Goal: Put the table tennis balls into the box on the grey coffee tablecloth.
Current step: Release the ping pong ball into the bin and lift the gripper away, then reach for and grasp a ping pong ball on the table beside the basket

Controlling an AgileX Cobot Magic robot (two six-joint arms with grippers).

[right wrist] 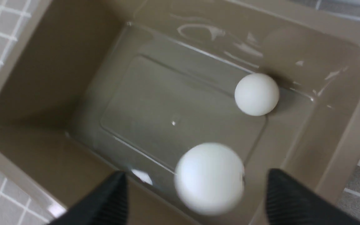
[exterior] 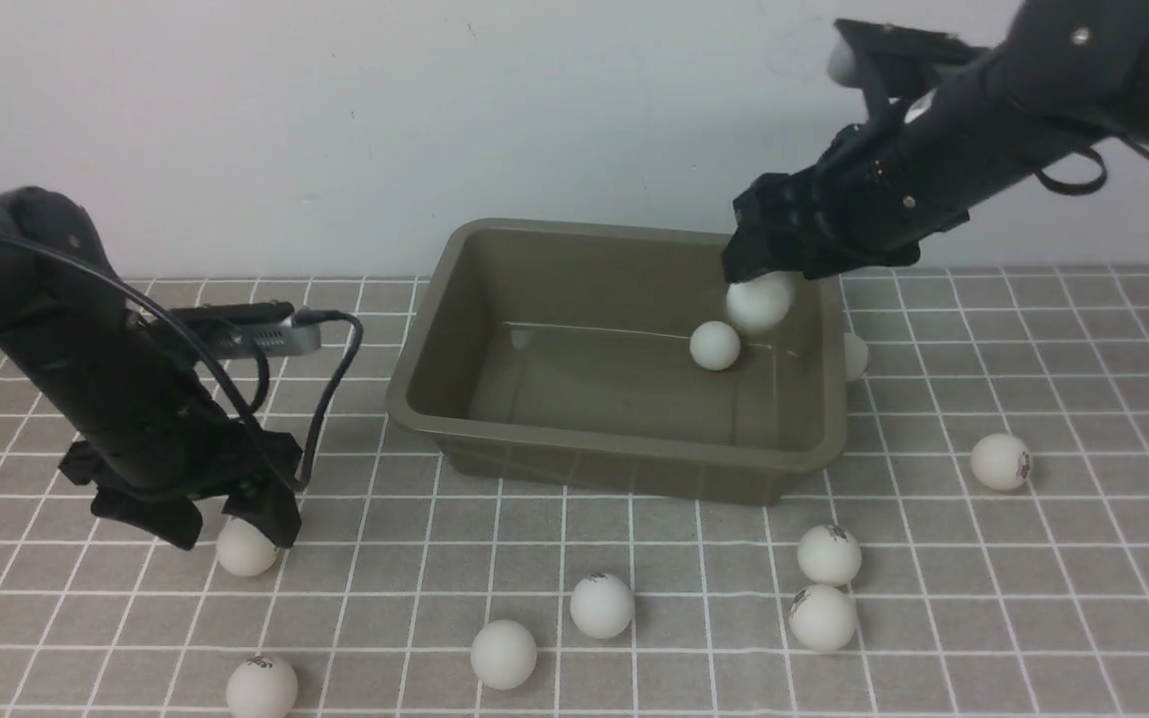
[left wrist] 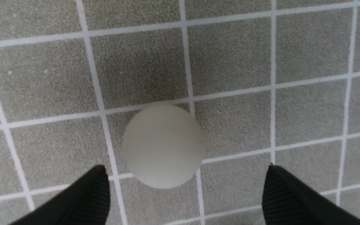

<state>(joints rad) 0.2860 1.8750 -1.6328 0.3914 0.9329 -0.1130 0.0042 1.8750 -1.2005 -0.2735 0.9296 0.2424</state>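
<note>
fingers of the left gripper (left wrist: 185, 175) stand spread above the grey-brown grid-lined fabric tablecloth (exterior: 1033, 598), and a white matte table tennis ball (left wrist: 162, 147) rests on it between them, just ahead of the tips, untouched; a short advance and drop should bracket it. the right gripper (right wrist: 195, 176), also spread, hangs over the olive-brown plastic box (exterior: 614, 454), a blurred white ball (right wrist: 209, 178) loose below.

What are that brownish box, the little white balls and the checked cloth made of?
The box looks like hard plastic, olive-brown and fairly glossy: its floor shows bright reflections, its corners are moulded round. The balls seem thin plastic, matte white, without shine; some carry a dark print. The cloth is probably fabric, grey-brown with white grid lines; close up it looks grainy.
</note>
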